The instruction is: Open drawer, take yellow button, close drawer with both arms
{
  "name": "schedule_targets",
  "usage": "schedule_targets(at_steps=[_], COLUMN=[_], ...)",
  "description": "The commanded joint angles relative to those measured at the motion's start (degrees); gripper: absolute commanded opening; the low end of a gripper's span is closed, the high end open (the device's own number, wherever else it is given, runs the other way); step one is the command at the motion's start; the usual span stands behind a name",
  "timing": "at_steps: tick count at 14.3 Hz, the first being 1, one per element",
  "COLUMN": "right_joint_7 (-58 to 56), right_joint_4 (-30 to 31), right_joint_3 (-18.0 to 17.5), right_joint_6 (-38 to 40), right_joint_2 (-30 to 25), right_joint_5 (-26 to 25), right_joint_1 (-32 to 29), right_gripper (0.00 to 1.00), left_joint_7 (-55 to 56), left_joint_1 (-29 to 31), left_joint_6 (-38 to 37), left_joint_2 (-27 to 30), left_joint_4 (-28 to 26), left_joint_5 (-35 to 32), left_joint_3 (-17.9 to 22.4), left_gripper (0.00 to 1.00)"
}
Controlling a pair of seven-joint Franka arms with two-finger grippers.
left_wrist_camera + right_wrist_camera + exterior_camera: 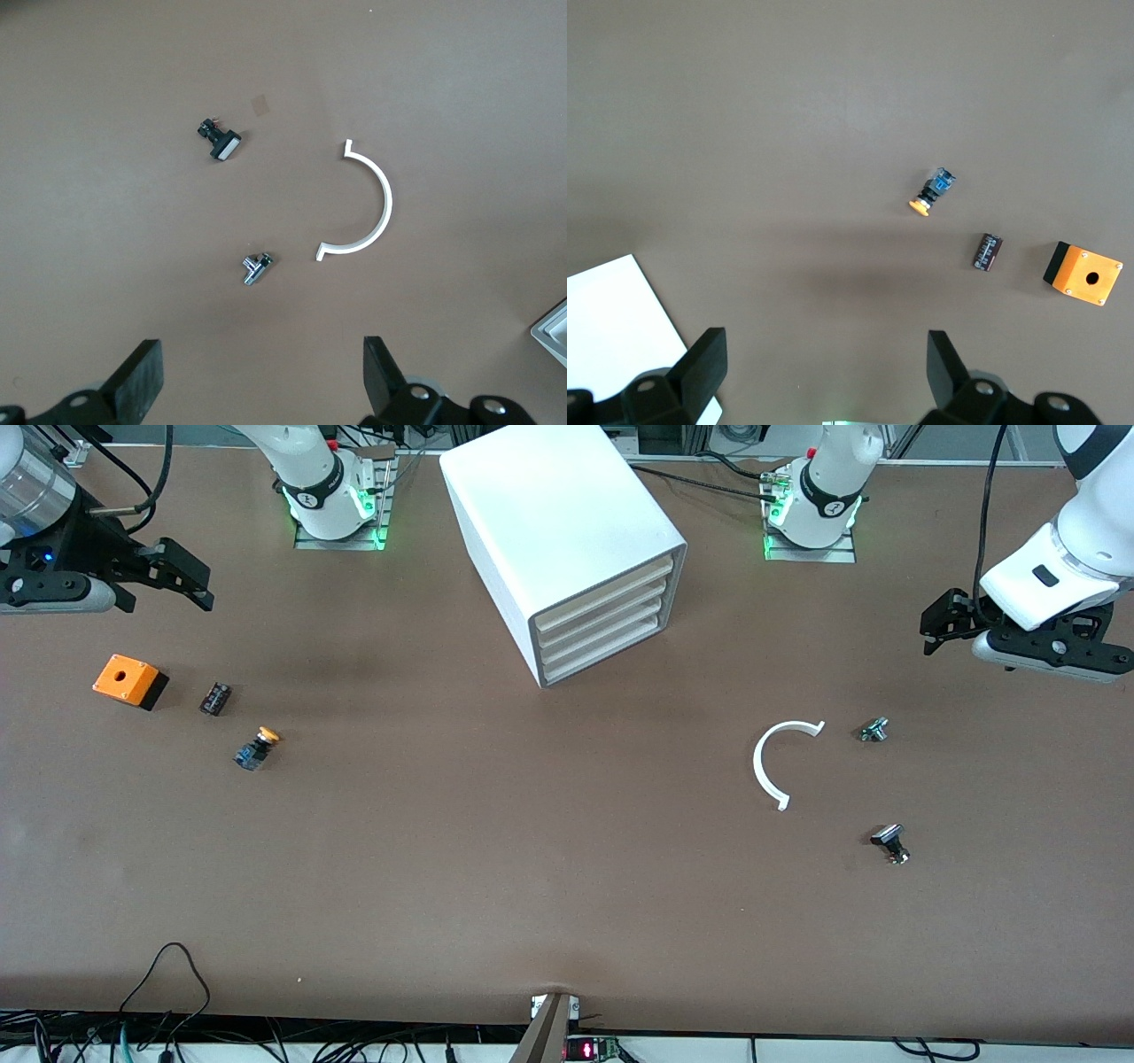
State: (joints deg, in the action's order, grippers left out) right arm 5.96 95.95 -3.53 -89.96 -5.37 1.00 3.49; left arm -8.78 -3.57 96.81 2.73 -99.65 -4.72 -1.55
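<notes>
1. Drawer cabinet: white, four shallow drawers, all sitting shut; it is standing at the table's middle between the two arm bases, its drawer fronts facing about 5 o'clock in the front view.

2. Button: orange-yellow cap on a dark blue body, lying on its side on the brown table toward the right arm's end, at about 8 o'clock from the cabinet and well apart from it. It is lying outside the drawers.

3. Small black component: lying near the button at its 11 o'clock, between the button and item 4.

4. Orange box with black base: sitting just past the black component, nearest the right arm's end of the table.

5. White curved strip: a C-shaped arc lying flat toward the left arm's end.

6. Small silver part: lying near the strip, at 2 o'clock from it.

7. Black-and-silver flat-headed part: lying at 4 o'clock from the strip, nearer the front camera than the silver part.

8. Right gripper: hanging in the air above the orange box's end of the table, jaws spread wide, gripping nothing.

9. Left gripper: hanging above the table's edge area beside the silver part, jaws likewise apart and bare.
</notes>
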Motion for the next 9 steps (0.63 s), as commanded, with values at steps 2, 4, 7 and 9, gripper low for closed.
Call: schedule_targets(at_steps=[2,4,7,9], right_joint_7=[-0.24,0.28,0.37,0.72], right_joint_4=[1.08,0.38,-0.15,-0.41], right_joint_3=[-0.96,-1.39,-1.31,-1.40], right_joint_6=[-1.36,-1.36,-1.27,-0.92], right_joint_2=[-0.96,-0.26,-0.17,-0.17], right_joint_5=[-1.96,-2.14,-1.70,-1.52], right_joint_1=[-1.29,-2.95,-3.40,-3.23], right_gripper=[1.00,1.00,1.00,1.00], left_joint_7=[4.20,4.21,3.68,3.85], left_joint_1=[0.41,0.41,0.50,0.50], left_joint_6=[-0.57,-0.40,-0.22,-0.22], left_joint_2=[-1.59,-1.59,-1.59,-1.59], left_joint_4=[2.44,2.53,2.53,2.44], left_joint_5=[1.62,2.79,4.80,4.81], left_joint_3=[-0.65,-0.47,-0.30,-0.21], left_gripper=[0.99,0.99,0.99,0.99])
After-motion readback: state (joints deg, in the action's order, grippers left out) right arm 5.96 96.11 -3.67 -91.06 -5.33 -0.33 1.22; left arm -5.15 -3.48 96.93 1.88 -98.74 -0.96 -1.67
